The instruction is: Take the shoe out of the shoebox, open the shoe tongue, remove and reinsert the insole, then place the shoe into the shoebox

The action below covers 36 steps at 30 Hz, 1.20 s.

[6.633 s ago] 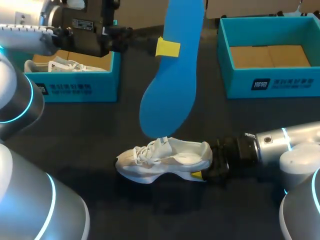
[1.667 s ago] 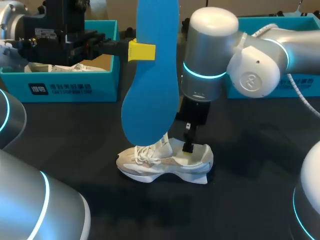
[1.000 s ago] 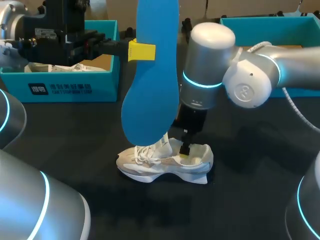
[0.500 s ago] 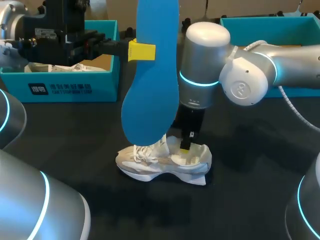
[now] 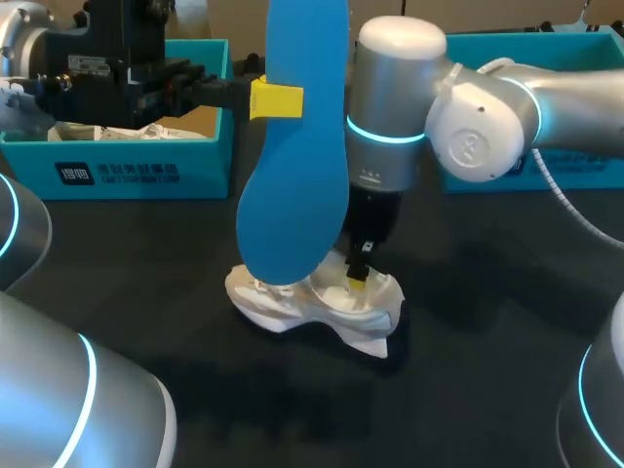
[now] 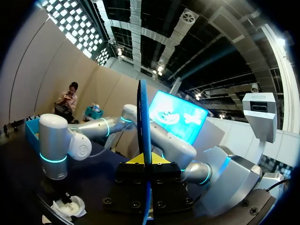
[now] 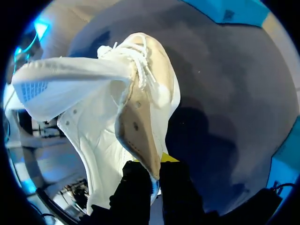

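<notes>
- White lace-up shoe [image 5: 314, 304] sits on the dark bench [image 5: 487, 370] near the middle, between the two boxes and nearer than both. Its heel end is tipped up off the surface and its toe points left.
- Tan lining shows at the shoe's open collar in the right wrist view, with the laces and tongue ahead of the fingers.
- Right gripper [image 5: 359, 277] comes straight down onto the heel end. It is clamped on the collar wall, with one yellow tip inside the opening and the other finger outside.
- Blue foam insole [image 5: 295, 156] hangs upright well above the shoe, overlapping its laced front in the head view. Its broad end is lowest and hides part of the laces.
- Left gripper [image 5: 278, 100] reaches in from the left and is closed on the insole's upper, narrower part, one yellow tip flat against the blue face. In the left wrist view the insole stands edge-on between the fingers.
- Left teal cardboard shoebox [image 5: 136, 175] stands at the far left of the bench, behind the left arm, and holds a second white shoe [image 5: 132, 131].
- Right teal cardboard shoebox [image 5: 595, 168] stands at the far right, partly hidden by the right arm.
</notes>
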Available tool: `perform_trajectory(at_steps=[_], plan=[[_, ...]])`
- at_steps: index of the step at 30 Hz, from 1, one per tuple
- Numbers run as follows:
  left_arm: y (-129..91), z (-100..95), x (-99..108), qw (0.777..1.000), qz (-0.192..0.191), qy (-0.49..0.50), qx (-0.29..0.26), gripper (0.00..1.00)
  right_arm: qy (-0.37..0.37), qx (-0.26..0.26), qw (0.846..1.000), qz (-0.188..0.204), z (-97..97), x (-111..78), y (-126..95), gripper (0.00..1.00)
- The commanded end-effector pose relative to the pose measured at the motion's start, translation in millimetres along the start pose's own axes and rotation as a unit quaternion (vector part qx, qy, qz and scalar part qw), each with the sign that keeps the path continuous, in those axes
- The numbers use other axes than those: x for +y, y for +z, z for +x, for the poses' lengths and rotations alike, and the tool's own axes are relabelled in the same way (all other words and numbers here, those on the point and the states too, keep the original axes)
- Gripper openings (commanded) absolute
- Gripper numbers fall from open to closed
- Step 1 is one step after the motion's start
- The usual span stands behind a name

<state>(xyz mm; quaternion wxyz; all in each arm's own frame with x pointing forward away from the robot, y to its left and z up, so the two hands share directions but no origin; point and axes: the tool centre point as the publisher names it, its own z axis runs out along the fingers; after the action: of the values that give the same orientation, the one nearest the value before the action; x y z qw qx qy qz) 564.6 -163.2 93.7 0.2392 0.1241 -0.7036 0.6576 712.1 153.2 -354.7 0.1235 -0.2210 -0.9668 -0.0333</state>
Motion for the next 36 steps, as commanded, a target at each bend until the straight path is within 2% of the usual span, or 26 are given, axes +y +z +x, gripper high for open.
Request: perform_trajectory(at_steps=[1,5,8,21,24,25,28,36], plan=[[1,-0.7,-1,1.000,-0.001,0.000,0.001,0.00,0.055,-0.024,0.998,-0.034,16.6,-18.9,-12,0.00],[1,-0.7,-1,1.000,-0.001,0.000,0.001,0.00,0.138,-0.046,0.987,-0.063,32.5,-25.2,-17,0.00],[1,-0.7,-1,1.000,-0.001,0.000,0.001,0.00,0.226,-0.068,0.970,-0.062,50.2,-27.3,-26,0.00],[1,-0.7,-1,1.000,-0.001,0.000,0.001,0.00,0.226,-0.068,0.970,-0.062,50.2,-27.3,-26,0.00],[1,-0.7,-1,1.000,-0.001,0.000,0.001,0.00,0.313,-0.064,0.943,-0.090,55.9,-30.8,-22,0.00],[1,-0.7,-1,1.000,-0.001,0.000,0.001,0.00,0.354,-0.060,0.929,-0.088,58.4,-31.9,-19,0.00],[1,-0.7,-1,1.000,-0.001,0.000,0.001,0.00,0.416,-0.056,0.902,-0.095,68.0,-32.4,-11,0.00],[1,-0.7,-1,1.000,-0.001,0.000,0.001,0.00,0.517,-0.086,0.843,-0.118,90.1,-34.5,-5,0.00]])
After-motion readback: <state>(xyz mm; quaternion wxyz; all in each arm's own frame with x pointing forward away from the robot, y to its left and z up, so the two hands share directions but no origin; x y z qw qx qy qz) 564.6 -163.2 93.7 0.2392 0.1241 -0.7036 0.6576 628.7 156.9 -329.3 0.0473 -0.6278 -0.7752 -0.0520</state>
